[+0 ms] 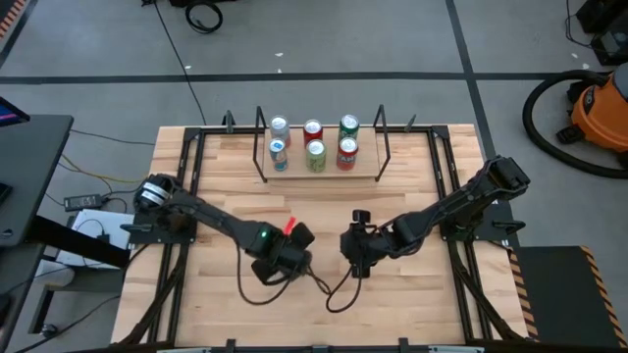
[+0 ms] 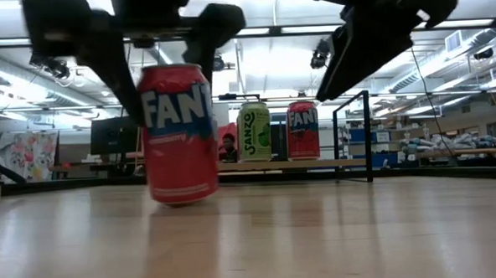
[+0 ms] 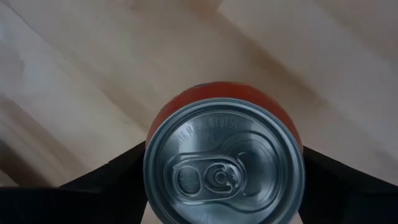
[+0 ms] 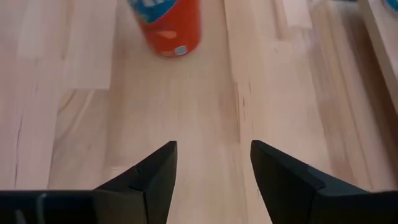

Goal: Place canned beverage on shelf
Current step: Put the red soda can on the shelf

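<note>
High view: left gripper [image 1: 294, 238] sits at centre of the frame, slightly left, over the wooden counter [image 1: 412, 304]; a red strip [image 1: 290, 226] shows on it. Right gripper [image 1: 355, 242] hangs just to its right, apart from it

Low view: red Fanta can at left of frame, tilted, its base just above or barely touching the counter; dark fingers [image 2: 115, 69] flank both sides of it

Left wrist view: silver can top with pull tab fills lower centre, fingers [image 3: 106, 186] pinching it from either side

Right wrist view: fingers [image 4: 152, 171] spread, nothing between them, bare wood below; the red can near the frame's top

Shelf [image 1: 368, 176] at upper centre of the high view, light plank with black rod uprights, six cans [image 1: 315, 155] standing on it in two rows, well apart from the held can
</note>
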